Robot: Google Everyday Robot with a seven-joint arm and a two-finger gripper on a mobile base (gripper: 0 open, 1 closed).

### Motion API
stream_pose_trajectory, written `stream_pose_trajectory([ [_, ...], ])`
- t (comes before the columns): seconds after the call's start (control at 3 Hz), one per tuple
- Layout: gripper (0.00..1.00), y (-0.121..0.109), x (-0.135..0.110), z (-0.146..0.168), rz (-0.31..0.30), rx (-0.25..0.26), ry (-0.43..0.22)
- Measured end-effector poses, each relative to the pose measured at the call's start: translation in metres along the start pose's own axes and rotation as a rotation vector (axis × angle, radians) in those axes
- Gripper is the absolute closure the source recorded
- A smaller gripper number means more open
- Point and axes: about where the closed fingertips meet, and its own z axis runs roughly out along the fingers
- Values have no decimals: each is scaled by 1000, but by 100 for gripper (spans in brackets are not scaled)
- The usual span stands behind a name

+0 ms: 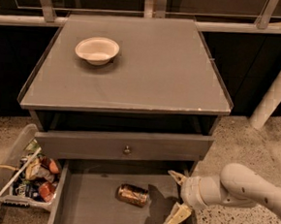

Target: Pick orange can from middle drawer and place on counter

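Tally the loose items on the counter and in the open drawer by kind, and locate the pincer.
Bowls: 1, white bowl on the counter.
Cans: 1, orange can lying in the middle drawer.
Total: 2.
Pincer: open, over the drawer's right side.

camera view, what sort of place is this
Likely an office break area: a grey counter with a bowl, speckled floor, a snack bin. The gripper is open over the drawer, right of the can.
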Motion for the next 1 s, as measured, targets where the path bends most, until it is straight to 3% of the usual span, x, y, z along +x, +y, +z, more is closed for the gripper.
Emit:
stream_pose_trajectory([
  [0.67, 0, -2, 5, 16, 5, -1, -1],
  [1.0, 0, -10, 16, 54, 5, 6, 0],
])
